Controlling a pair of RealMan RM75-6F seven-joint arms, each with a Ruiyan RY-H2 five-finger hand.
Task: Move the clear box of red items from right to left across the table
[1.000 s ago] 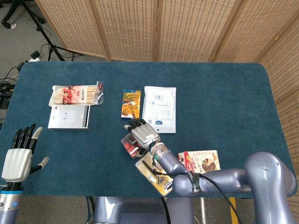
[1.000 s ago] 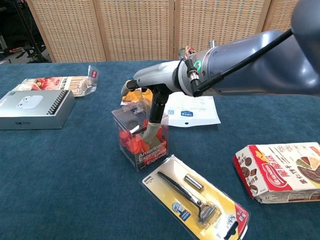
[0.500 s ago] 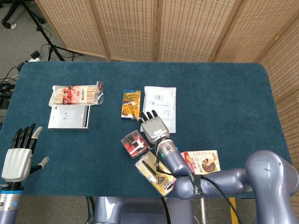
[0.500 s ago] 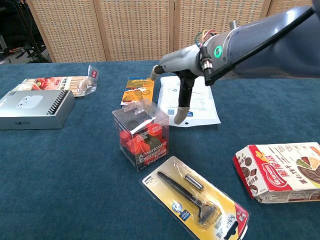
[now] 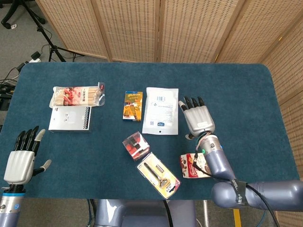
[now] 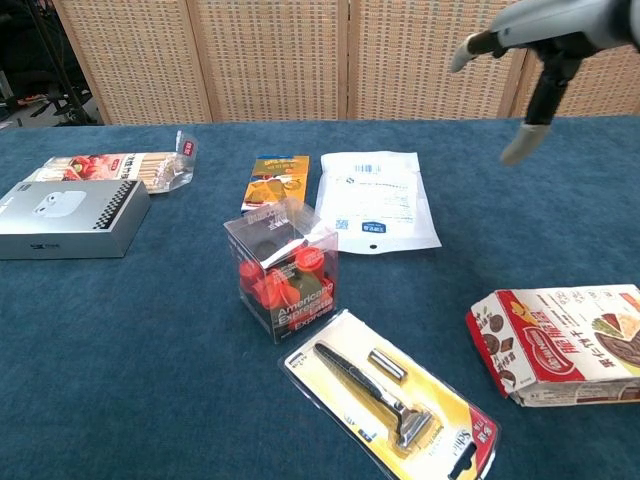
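Clear box (image 5: 136, 144) stands lower centre, released for handover; right hand (image 5: 199, 119) and left hand (image 5: 20, 161): fingers spread, holding nothing.

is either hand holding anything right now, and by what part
Nothing is held. The right hand hangs open above the table, apart from the clear box. The left hand is open too, above the table's near left corner.
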